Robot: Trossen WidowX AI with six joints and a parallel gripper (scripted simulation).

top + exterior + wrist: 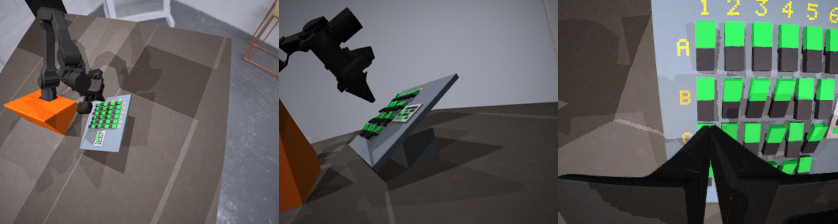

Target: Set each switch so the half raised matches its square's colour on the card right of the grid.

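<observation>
The worktop [166,83] [473,180] [603,150] carries the sloping panel [109,145] [387,148] [673,65], at four o'clock from the orange base [41,108] [291,166] in the top view. The arm [67,51] [324,45] brings its narrow, closed jaws, with nothing between them, near the panel's face; they stand clear of it at eleven o'clock in the exterior view. The card [99,138] [407,113] [834,131] sits at three o'clock from the grid in the wrist view.

The step looks like lining up on column 1, around switch C1 [703,125], though its exact target is hidden. Check that square, centre on the raised half, then press squarely into the slope, keeping off neighbouring switches. Stop once it tips, then back straight out before shifting sideways.
</observation>
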